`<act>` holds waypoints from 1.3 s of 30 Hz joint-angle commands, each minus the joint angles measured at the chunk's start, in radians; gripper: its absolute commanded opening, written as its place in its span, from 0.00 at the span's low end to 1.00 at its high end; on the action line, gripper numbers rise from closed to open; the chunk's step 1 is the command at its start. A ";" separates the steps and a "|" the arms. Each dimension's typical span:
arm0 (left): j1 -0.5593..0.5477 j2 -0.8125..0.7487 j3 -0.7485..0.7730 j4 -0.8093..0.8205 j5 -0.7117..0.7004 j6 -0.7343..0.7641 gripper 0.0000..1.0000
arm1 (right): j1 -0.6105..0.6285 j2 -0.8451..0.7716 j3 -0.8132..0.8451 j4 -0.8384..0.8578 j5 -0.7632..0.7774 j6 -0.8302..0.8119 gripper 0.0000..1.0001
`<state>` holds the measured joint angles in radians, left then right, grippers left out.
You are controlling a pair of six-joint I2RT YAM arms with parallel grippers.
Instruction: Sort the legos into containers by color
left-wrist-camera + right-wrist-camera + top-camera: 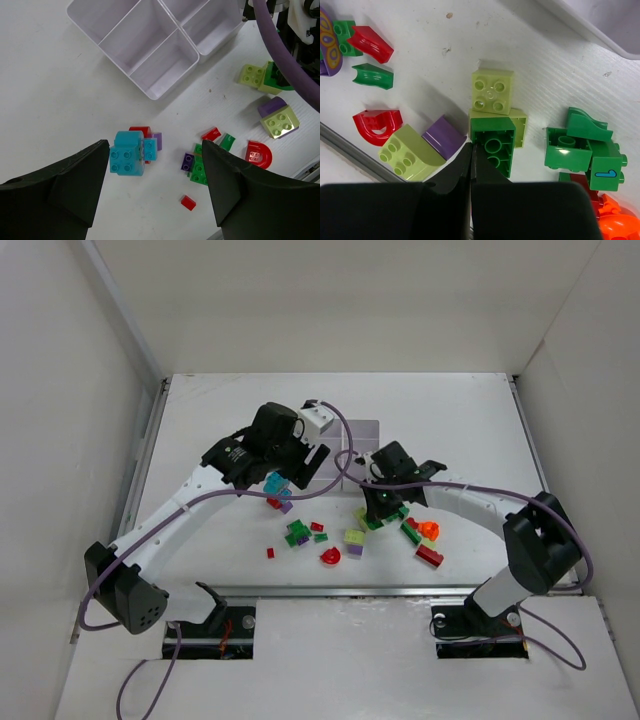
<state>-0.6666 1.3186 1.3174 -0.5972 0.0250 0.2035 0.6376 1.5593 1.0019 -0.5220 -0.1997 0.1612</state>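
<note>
The white tray (161,93) lies at the back centre, partly hidden by the arms in the top view (368,428); the compartments I can see are empty. My left gripper (155,147) is open and hovers over the cyan bricks (127,154), which touch a red and a purple piece; the gripper also shows in the top view (285,480). My right gripper (471,146) is shut, its tips pinching the wall of an upturned green brick (495,145) that rests against yellow-green bricks (492,90). Other legos lie scattered on the table between the arms.
A red arch (258,154), a yellow-green and purple block (278,119) and a small red brick (188,202) lie near the front. Green bricks (582,150), an orange piece (430,530) and a red brick (430,556) lie to the right. A metal rail (380,590) runs along the table's front edge.
</note>
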 commanded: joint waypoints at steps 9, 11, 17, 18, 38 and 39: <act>-0.014 -0.018 0.005 0.008 0.007 0.020 0.70 | 0.010 -0.085 0.007 0.048 0.003 0.052 0.00; -0.014 -0.007 0.014 0.008 0.016 0.020 0.68 | 0.010 -0.114 0.007 0.048 0.017 0.070 0.00; -0.024 0.004 0.025 0.008 0.090 0.066 0.68 | -0.001 -0.192 0.050 0.028 0.052 0.092 0.00; -0.024 0.004 0.025 0.008 0.108 0.089 0.70 | -0.015 -0.205 0.067 0.019 0.052 0.103 0.00; -0.159 -0.154 -0.153 0.593 0.282 0.519 0.99 | -0.076 -0.438 0.277 0.142 -0.125 0.276 0.00; -0.172 -0.154 -0.153 0.593 0.282 0.533 0.99 | -0.076 -0.438 0.277 0.158 -0.135 0.276 0.00</act>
<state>-0.8146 1.1828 1.1687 -0.1055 0.3061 0.6872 0.5591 1.1450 1.2652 -0.4603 -0.2756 0.3904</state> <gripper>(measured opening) 0.993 0.009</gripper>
